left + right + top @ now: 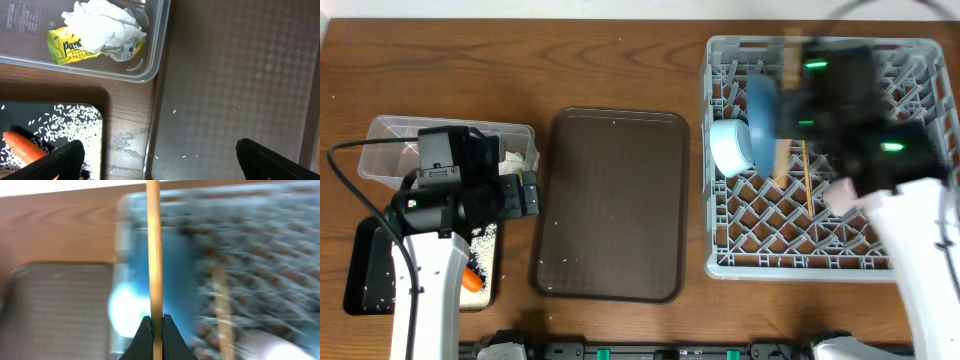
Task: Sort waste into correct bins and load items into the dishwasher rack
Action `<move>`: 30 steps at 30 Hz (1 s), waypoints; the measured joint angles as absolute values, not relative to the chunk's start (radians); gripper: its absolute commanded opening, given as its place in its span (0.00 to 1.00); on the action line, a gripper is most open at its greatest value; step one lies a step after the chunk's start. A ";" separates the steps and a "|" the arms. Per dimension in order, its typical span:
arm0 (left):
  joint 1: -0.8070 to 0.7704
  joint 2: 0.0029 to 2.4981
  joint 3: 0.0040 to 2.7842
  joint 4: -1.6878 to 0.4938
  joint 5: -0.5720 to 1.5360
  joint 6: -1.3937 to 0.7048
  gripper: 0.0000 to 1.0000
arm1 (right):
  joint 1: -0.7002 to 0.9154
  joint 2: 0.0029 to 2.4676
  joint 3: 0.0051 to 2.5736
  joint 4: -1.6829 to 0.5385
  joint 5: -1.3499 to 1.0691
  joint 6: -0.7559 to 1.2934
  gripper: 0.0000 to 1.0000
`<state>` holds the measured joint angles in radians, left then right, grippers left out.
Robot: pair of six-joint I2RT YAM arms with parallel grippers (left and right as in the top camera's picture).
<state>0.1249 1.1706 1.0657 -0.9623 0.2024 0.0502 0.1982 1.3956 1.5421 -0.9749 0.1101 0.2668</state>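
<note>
Pinched a wooden chopstick (153, 245) in the right tool (154, 322) over the dishwasher rack (800, 268), probably for loading, though blurred, with left tool (160, 157) wide, empty, well left of it.

Yellow wrapper (70, 47), ahead and left of the left gripper (160, 159): dark letters reading "Pand", with a smaller line below starting "Flavo". The rest is lost under the tissue (105, 25). Farther left, fine white print on the clear tub (155, 55), too small to read.
</note>
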 measured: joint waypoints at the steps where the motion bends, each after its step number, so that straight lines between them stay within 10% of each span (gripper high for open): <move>1: 0.125 1.171 1.066 -0.962 0.202 0.050 0.98 | 0.154 1.390 1.542 -0.991 0.109 0.252 0.01; 9: 0.125 1.171 1.066 -0.962 0.202 0.050 0.98 | -0.091 1.456 1.526 -1.052 0.030 0.139 0.01; 27: 0.125 1.171 1.066 -0.962 0.202 0.050 0.98 | -0.097 1.783 1.482 -0.968 -0.025 0.010 0.09; 30: 0.125 1.171 1.066 -0.962 0.202 0.050 0.98 | -0.091 1.783 1.482 -0.968 -0.028 -0.033 0.45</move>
<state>0.1249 1.1706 1.0657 -0.9623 0.2024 0.0502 -0.0910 1.7832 1.4818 -0.9684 -0.0284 -0.0326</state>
